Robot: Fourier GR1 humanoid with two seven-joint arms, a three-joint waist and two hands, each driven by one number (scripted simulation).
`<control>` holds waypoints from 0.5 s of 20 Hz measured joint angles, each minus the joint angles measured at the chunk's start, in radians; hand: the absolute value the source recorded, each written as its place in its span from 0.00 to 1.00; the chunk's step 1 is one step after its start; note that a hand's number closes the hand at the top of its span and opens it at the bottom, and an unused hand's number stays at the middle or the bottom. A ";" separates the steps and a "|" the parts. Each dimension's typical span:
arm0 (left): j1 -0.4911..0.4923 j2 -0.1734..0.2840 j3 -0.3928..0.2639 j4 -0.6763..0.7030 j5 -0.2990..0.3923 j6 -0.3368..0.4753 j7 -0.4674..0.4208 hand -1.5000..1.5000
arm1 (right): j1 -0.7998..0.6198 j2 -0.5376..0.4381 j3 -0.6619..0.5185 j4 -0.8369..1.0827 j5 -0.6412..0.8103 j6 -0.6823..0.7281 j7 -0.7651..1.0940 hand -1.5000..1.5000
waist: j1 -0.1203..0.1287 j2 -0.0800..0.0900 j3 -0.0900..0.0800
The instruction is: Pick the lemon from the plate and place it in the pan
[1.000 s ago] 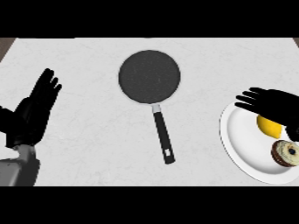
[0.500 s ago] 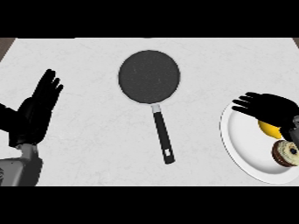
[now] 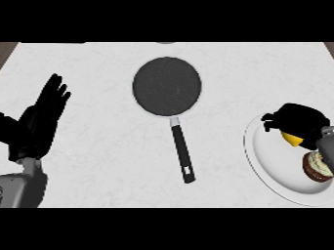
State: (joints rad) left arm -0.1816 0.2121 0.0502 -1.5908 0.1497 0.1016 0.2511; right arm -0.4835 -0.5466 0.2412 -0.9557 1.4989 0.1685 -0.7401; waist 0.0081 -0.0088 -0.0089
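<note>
Yellow lemon (image 3: pixel 292 139) is mostly hidden under the right hand (image 3: pixel 300 119), whose fingers curl around it on the white plate (image 3: pixel 267 166) at four o'clock; one doughnut (image 3: pixel 315 167) beside it, partly covered; one black pan (image 3: pixel 167 86) mid-bench (image 3: pixel 97 63); left hand (image 3: pixel 36 122) rests spread at nine o'clock.

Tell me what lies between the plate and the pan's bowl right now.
In the head view, only bare white counter lies between the plate and the pan; its black handle runs down left of that stretch.
</note>
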 measured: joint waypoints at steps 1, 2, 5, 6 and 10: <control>0.006 0.000 0.006 0.007 -0.001 -0.003 -0.013 0.50 | 0.007 0.005 -0.007 0.002 0.001 -0.018 0.003 1.00 | -0.001 -0.001 -0.001; 0.021 0.004 0.009 -0.012 0.001 -0.008 -0.009 0.50 | 0.015 0.007 -0.011 -0.011 -0.001 -0.015 0.006 1.00 | -0.001 -0.002 -0.002; 0.010 -0.005 0.016 0.020 0.002 -0.015 -0.028 0.50 | -0.003 0.018 -0.030 0.009 -0.011 -0.007 -0.020 1.00 | -0.002 0.001 0.000; 0.013 -0.001 0.019 0.016 0.003 -0.020 -0.026 0.50 | -0.002 0.017 -0.040 -0.001 -0.020 0.002 -0.030 1.00 | -0.003 0.002 0.001; 0.019 0.001 0.024 0.006 -0.005 -0.018 -0.024 0.50 | 0.018 0.101 -0.060 -0.084 -0.054 0.040 0.036 1.00 | -0.011 0.001 0.004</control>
State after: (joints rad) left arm -0.1628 0.2129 0.0746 -1.5848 0.1450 0.0840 0.2273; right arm -0.4659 -0.4456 0.1811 -1.0401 1.4453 0.2088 -0.7037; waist -0.0028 -0.0077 -0.0053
